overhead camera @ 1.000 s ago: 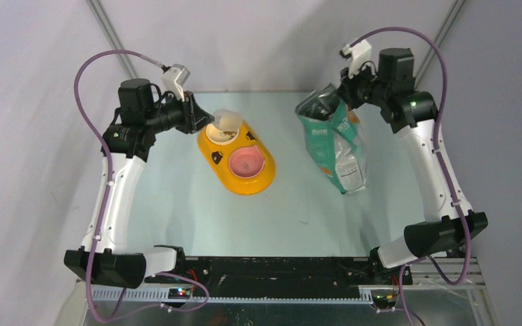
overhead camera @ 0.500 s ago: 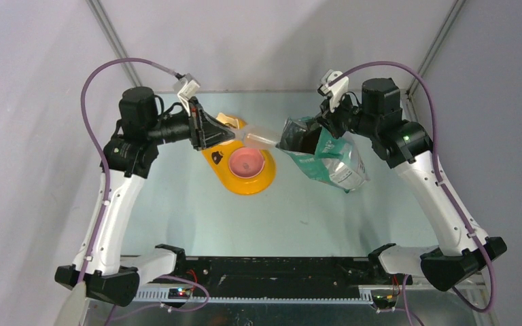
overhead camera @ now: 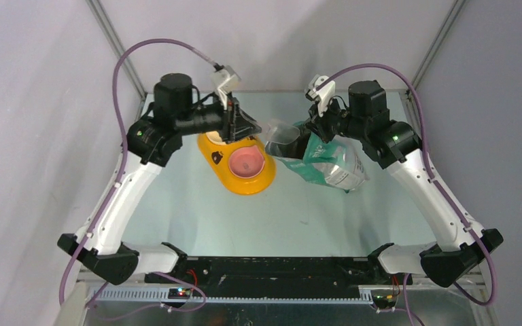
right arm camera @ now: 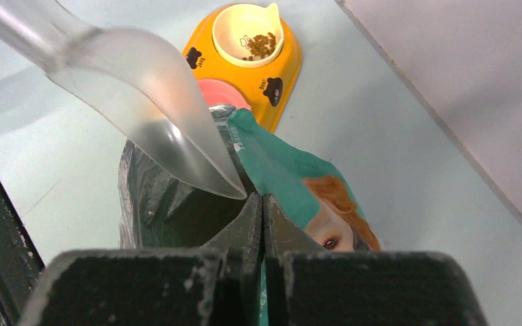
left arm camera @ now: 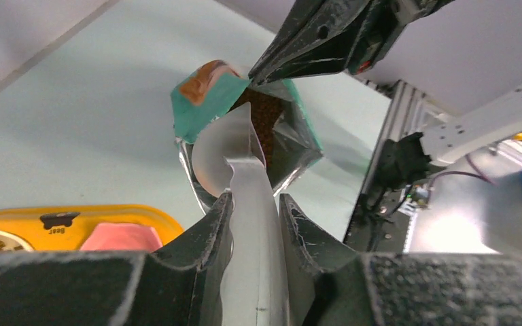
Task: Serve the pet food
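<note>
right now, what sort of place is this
Probably a robot lab test cell, not a home: left arm and right arm mounted at a table's edge, plain grey walls, metal struts.

Bright even light, blurry wrist foregrounds

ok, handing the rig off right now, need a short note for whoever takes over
Left tool: shut on the handle of the clear scoop. The scoop is empty, with its tip at the pouch mouth.
Right tool: shut on the top edge of the pouch, which tilts open toward the scoop.
Pet food: visible inside the pouch; a little lies in the cream bowl of the feeder. The pink bowl is bare.
Done: some food served.
Left: likely dip, fill and tip into the feeder.
</note>
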